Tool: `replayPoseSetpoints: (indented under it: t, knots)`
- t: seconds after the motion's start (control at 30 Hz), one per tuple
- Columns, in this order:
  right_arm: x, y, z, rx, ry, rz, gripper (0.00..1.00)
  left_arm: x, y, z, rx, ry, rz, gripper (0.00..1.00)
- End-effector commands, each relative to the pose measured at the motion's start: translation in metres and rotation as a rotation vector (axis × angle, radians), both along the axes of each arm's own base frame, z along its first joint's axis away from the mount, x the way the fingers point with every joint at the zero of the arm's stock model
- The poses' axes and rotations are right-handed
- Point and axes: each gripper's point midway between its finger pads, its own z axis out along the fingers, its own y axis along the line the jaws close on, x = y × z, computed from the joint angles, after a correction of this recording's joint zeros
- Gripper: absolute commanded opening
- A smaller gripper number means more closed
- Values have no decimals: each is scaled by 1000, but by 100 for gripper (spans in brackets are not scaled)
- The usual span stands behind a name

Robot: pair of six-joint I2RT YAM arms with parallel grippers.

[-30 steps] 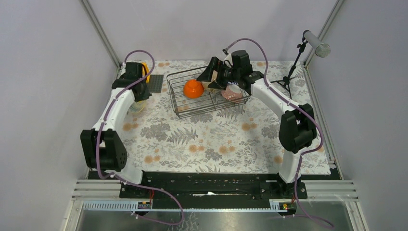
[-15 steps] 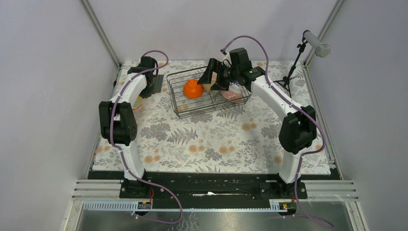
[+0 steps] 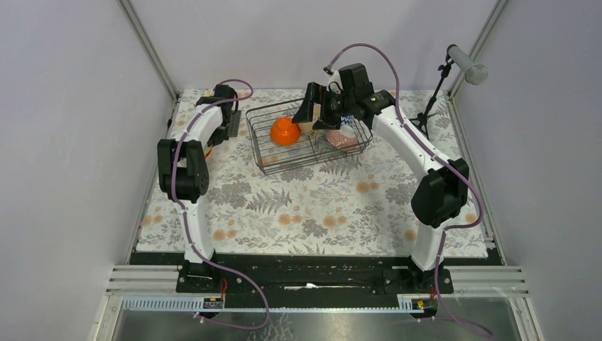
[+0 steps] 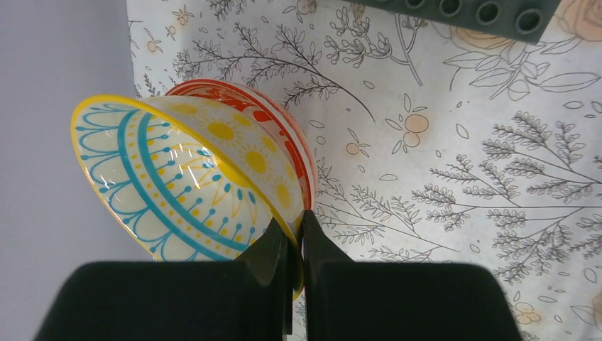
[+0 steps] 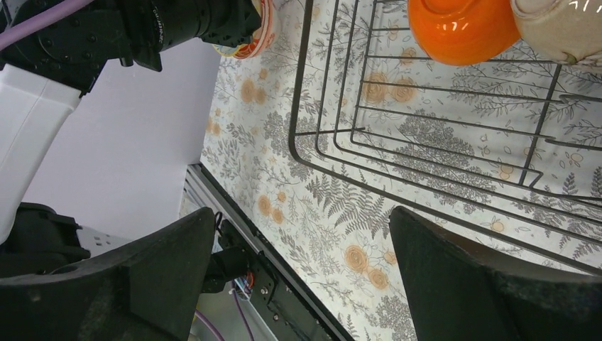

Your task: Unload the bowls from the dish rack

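Observation:
My left gripper is shut on the rim of a cream bowl with a yellow rim and teal pattern. The bowl is tilted and leans on a white bowl with red lines, at the far left of the mat. The black wire dish rack holds a plain orange bowl, a beige bowl and a pink patterned bowl. My right gripper is open and empty above the rack. The right wrist view shows the orange bowl and beige bowl ahead of it.
A flat dark grey studded plate lies between the left arm and the rack, and shows at the top of the left wrist view. A microphone stand is at the far right. The grey side wall is close beside the held bowl.
The left arm has swung to the right and lowered the bowl, still holding it. The right gripper has shifted slightly back over the rack and stays open.

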Motion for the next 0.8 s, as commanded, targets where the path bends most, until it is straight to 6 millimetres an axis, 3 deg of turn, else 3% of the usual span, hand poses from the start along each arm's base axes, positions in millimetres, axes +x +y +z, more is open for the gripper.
replayPoseSetpoints:
  t: [0.0, 0.53, 0.77]
  knots:
    - [-6, -5, 26, -7, -71, 8, 100, 7, 10, 15, 68, -24, 15, 0]
    - [-5, -2, 25, 5, -55, 5, 100, -1, 22, -2, 128, 25, 55, 3]
    - [-6, -1, 25, 7, -51, 7, 100, -1, 21, -2, 97, 18, 72, 14]
